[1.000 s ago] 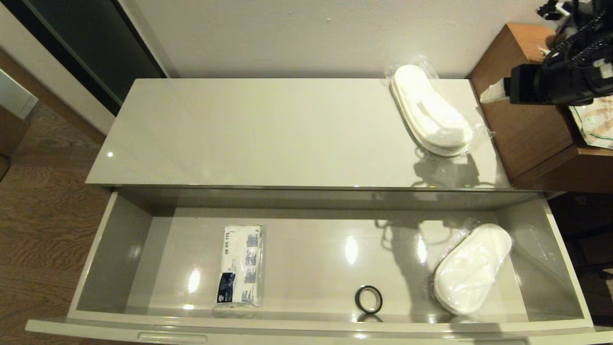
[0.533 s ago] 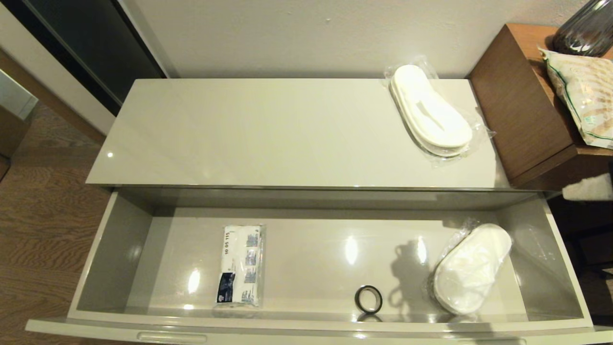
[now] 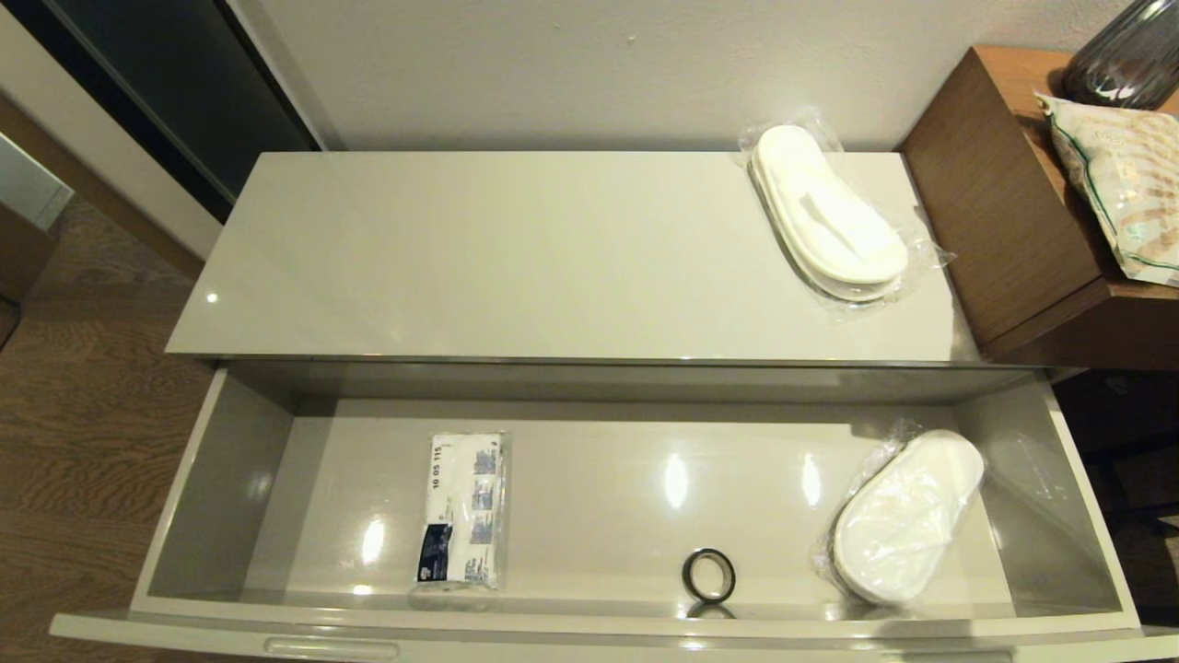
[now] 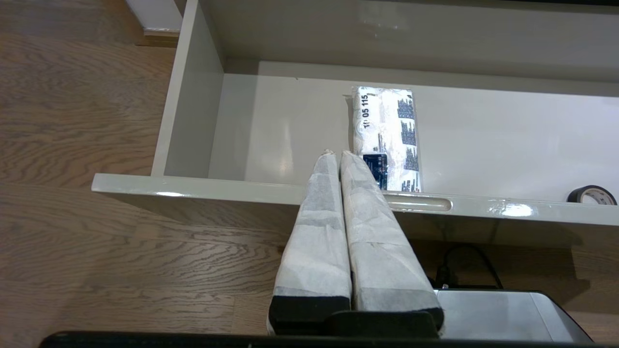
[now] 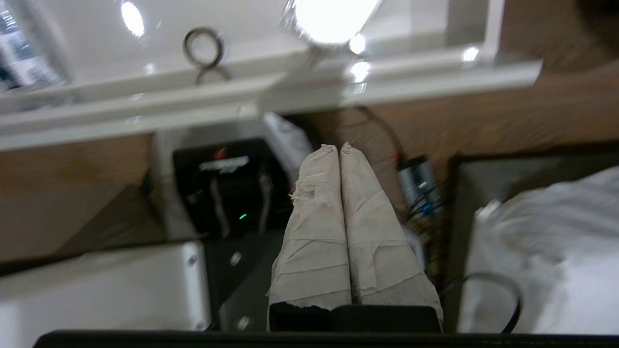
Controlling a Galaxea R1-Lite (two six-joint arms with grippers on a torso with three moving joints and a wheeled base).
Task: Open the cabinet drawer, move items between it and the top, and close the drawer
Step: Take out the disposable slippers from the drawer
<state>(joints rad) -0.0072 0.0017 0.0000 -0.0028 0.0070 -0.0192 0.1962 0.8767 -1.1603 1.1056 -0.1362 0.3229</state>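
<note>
Open cabinet drawer (image 3: 230,479), wrist-only left end effector (image 4: 336,153) closed

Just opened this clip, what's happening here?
Nothing is being held. The cabinet drawer stands fully open with one slipper pack at its right end, alongside a white packet and a black ring. A second slipper pack lies on the top at its right end. The left gripper is shut and empty before the drawer front; the right gripper, also shut and empty, is low in front of the drawer.
</note>
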